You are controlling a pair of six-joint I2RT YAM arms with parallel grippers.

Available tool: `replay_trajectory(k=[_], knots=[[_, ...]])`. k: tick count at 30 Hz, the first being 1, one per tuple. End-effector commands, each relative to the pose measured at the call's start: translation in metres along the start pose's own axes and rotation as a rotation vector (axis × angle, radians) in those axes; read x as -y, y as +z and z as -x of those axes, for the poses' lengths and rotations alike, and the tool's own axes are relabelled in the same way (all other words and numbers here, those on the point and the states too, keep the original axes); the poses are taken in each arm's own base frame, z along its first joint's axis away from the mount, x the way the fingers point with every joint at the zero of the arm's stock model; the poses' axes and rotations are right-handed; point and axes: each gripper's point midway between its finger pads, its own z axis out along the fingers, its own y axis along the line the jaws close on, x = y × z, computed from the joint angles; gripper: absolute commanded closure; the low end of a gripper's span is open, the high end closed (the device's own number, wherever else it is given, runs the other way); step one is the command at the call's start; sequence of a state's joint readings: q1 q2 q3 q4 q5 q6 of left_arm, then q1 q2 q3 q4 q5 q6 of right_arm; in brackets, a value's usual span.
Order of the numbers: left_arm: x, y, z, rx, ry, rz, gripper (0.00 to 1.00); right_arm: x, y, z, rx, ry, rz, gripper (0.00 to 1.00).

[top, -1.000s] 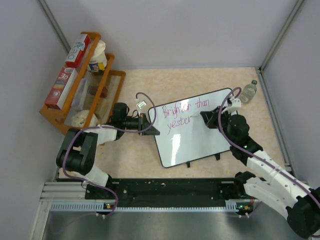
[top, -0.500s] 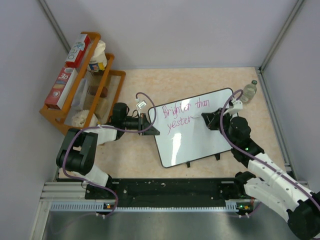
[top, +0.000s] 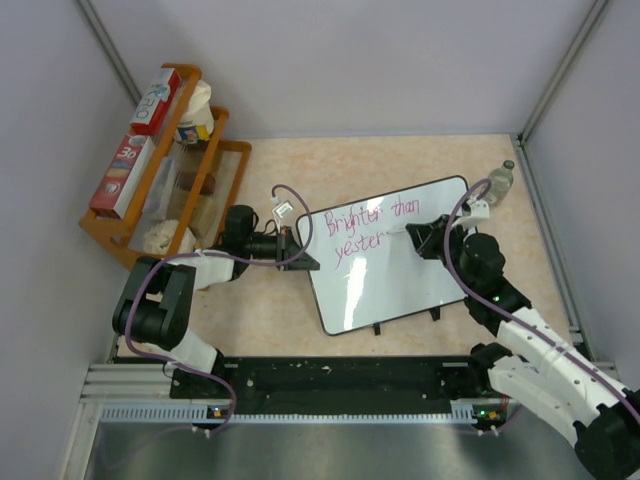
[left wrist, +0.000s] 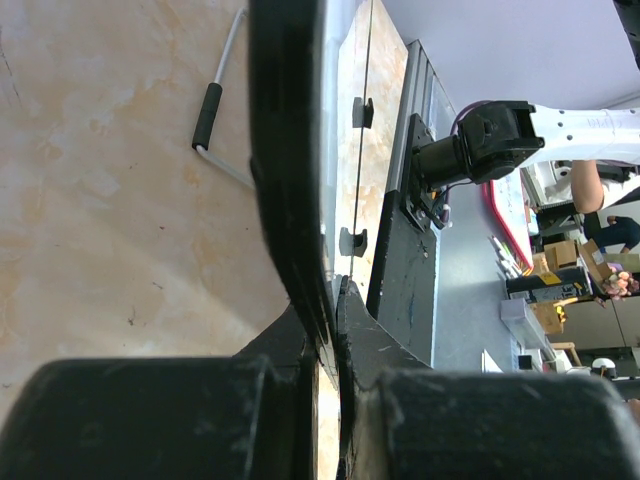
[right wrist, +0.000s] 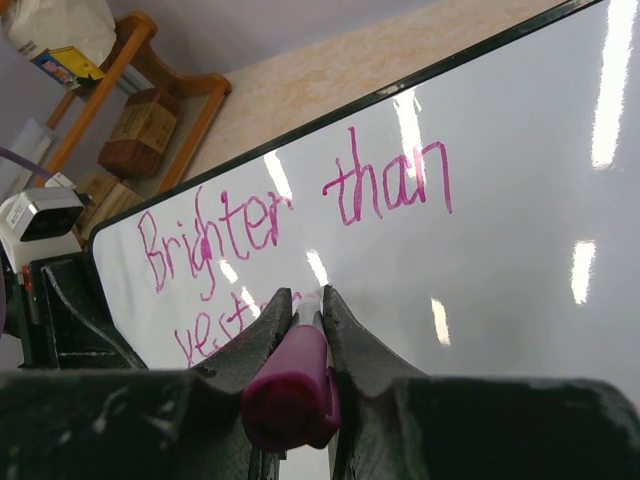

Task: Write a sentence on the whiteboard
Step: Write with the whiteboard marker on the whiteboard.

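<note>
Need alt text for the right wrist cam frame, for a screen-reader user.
The right gripper is shut on a magenta marker, its tip at the whiteboard. Pink handwriting reads "Brighter than", with a second line starting "yest" beneath. A wooden rack stands in the background.

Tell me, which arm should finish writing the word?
Right. The right pincer grips the marker, tip by the unfinished "yester". The left pincer is busy clamping the board at its edge.
</note>
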State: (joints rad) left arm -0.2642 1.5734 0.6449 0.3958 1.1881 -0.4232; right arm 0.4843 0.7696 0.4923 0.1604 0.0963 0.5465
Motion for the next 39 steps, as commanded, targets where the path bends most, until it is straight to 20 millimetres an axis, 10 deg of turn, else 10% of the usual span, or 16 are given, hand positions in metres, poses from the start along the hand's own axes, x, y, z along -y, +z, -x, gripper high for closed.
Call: replay_trajectory(k=[1,39], knots=[[-0.023,0.006,-0.013,-0.011,0.158,0.073,1.0,-0.004,0.0,0.026,0.062,0.006,0.002,1.0],[-0.023,0.006,-0.013,-0.011,0.158,0.069,1.0,0.014,-0.005,-0.011,-0.054,-0.032,-0.035,1.0]])
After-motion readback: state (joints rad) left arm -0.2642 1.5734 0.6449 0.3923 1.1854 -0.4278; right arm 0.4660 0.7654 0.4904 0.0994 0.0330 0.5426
